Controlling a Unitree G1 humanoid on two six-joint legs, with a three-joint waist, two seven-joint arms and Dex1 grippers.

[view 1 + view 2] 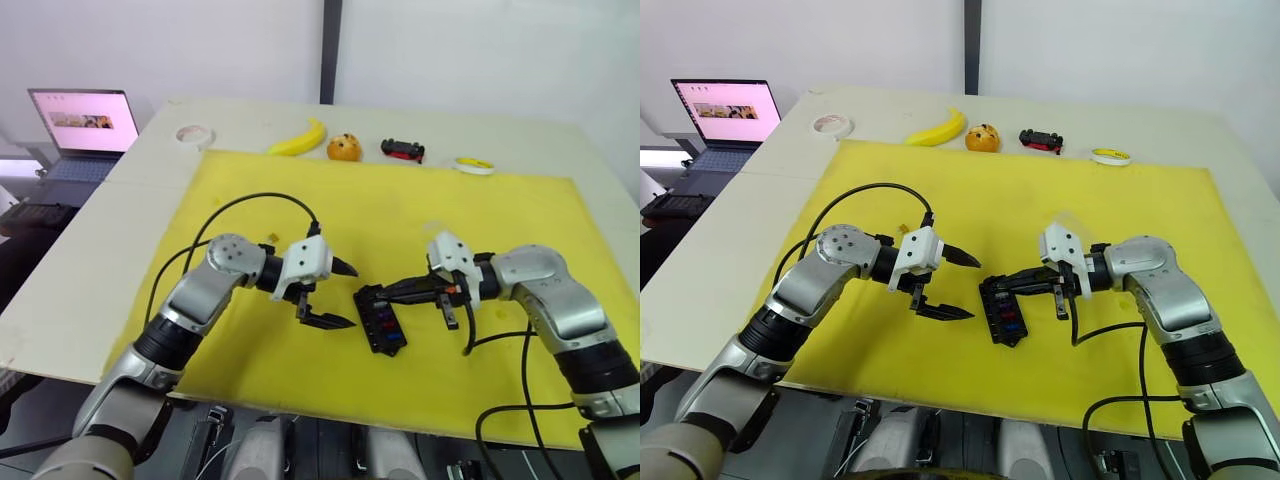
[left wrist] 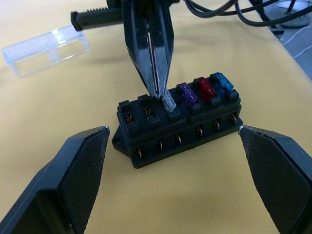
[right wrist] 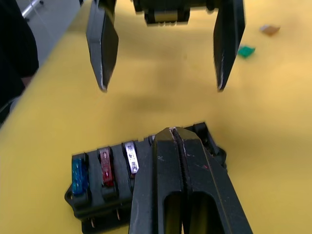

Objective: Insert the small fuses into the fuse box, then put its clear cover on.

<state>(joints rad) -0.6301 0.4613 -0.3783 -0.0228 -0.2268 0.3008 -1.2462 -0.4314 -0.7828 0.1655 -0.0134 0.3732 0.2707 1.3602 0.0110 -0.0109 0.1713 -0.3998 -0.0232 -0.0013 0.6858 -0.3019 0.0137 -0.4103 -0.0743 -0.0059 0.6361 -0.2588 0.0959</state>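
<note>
Mid-frame, right gripper (image 2: 165, 100) pinches a grey fuse (image 2: 169, 103) into the fuse box (image 1: 379, 320); left gripper (image 1: 336, 294) hangs spread wide beside it, empty.

This is looking like a robotics lab or test room. A pale desk (image 1: 90, 260) is carrying a yellow mat (image 1: 400, 215) under plain white walls (image 1: 160, 45), with an open laptop (image 1: 82, 125) glowing beside it. A banana (image 1: 298, 140), a muffin (image 1: 344, 148), a toy car (image 1: 402, 150) and tape rolls (image 1: 190, 134) are lying along the far edge like test props.
</note>
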